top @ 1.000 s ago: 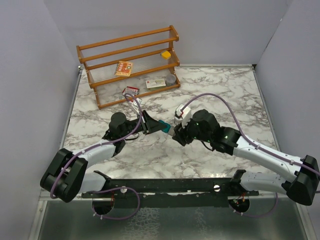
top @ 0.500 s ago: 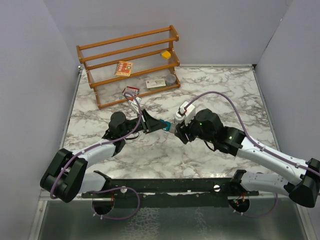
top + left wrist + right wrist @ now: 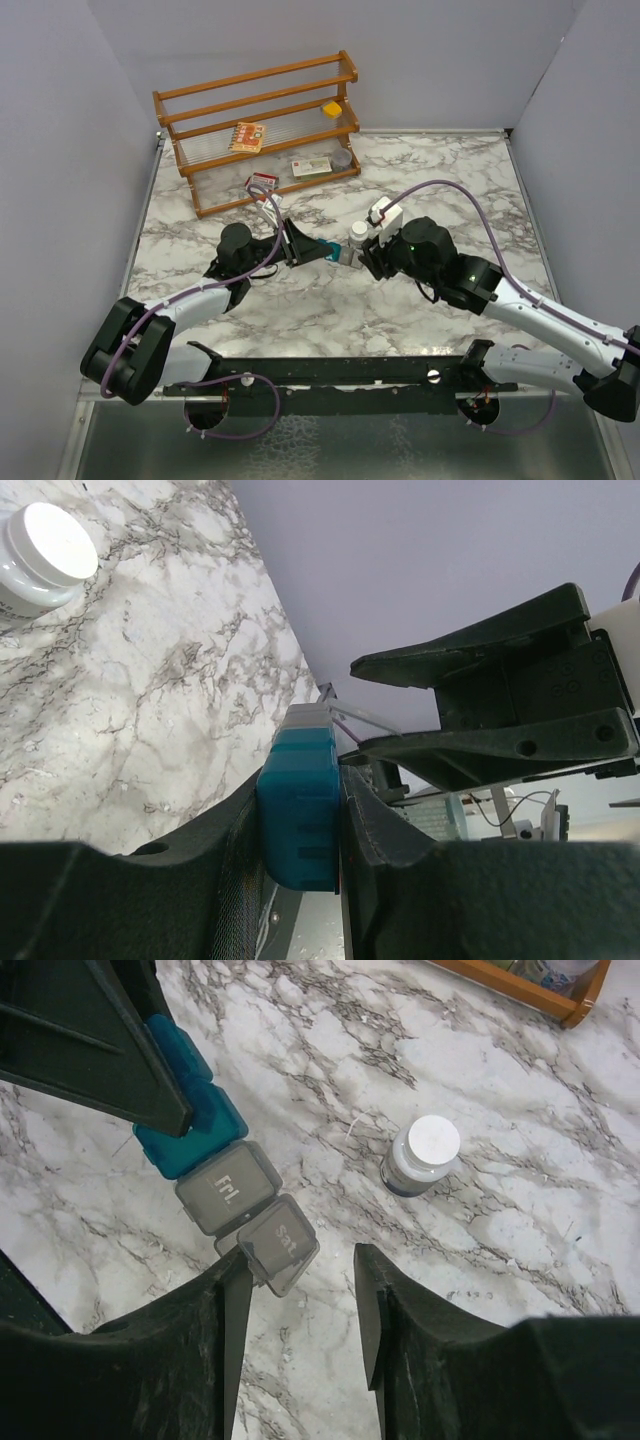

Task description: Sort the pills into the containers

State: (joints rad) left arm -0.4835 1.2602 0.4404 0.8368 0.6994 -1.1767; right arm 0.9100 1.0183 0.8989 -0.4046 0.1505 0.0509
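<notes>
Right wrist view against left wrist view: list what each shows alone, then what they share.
Right wrist only: the grey lids lettered fri and sat on the containers, and a corner of the wooden rack. Left wrist only: the wall. Both: the left gripper clamped on the strip's teal end, the containers, the white-capped bottle standing apart from them, the marble table, and the right gripper, open with nothing in it.
</notes>
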